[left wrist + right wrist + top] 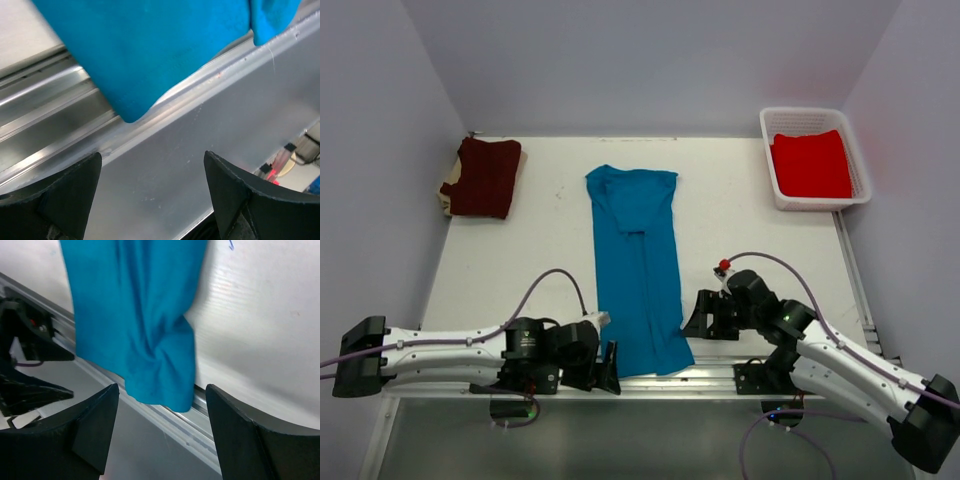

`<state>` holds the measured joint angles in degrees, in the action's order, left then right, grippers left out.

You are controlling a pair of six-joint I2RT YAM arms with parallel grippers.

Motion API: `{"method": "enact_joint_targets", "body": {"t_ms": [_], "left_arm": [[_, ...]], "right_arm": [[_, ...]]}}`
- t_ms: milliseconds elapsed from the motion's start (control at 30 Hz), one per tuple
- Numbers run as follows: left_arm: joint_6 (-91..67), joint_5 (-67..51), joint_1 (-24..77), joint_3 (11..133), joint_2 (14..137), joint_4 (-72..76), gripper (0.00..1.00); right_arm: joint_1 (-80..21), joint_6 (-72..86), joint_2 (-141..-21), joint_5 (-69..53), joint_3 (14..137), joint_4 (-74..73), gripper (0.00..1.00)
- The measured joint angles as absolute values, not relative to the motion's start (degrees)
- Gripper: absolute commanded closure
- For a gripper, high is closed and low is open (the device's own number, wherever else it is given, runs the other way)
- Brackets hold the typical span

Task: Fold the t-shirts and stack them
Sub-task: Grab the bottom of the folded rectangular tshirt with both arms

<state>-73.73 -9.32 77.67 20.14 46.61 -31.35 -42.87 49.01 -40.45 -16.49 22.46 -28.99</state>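
Note:
The teal-blue t-shirt (638, 262) lies as a long narrow strip down the middle of the table, its hem at the near edge. Its near left corner shows in the left wrist view (150, 50), its near right corner in the right wrist view (145, 325). My left gripper (603, 368) is open and empty just left of the hem (152, 160). My right gripper (702, 313) is open and empty just right of the hem (162, 392). The dark maroon t-shirt (483, 177) lies folded at the far left. The bright red t-shirt (811, 164) lies folded in the basket.
A white mesh basket (773, 170) stands at the far right corner. A metal rail (720, 375) runs along the table's near edge, under the shirt's hem (210, 85) (210, 430). White walls close in the table on three sides.

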Motion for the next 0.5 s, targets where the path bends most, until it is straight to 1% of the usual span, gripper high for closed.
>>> {"method": "enact_joint_targets", "body": {"t_ms": [167,200,367,400,433,500], "left_arm": [[-77.1,-5.39,78.22,20.14,45.69,-33.3,0.16],[-77.54,-4.71,78.19,20.14,45.82,-33.36,0.17],[-78.74,-2.52,78.46,21.47,50.04,-31.86,0.21],[-78.74,-2.5,78.46,21.74,51.03,-31.48,0.22],[-78.91,-2.48,78.46,21.85,51.79,-30.68,0.23],[-79.02,-0.95,78.35,21.04,53.76,-26.94,0.28]], "right_arm": [[-42.87,49.28,-41.65,-17.54,20.86,-30.81,0.31],[-42.87,49.25,-41.98,-17.69,20.86,-30.81,0.34],[-42.87,49.23,-45.06,-18.85,20.64,-30.0,0.4],[-42.87,49.23,-45.34,-19.03,20.51,-29.98,0.41],[-42.87,49.25,-45.45,-19.05,20.4,-29.98,0.44],[-42.87,49.25,-45.47,-19.07,20.36,-29.98,0.48]]}}
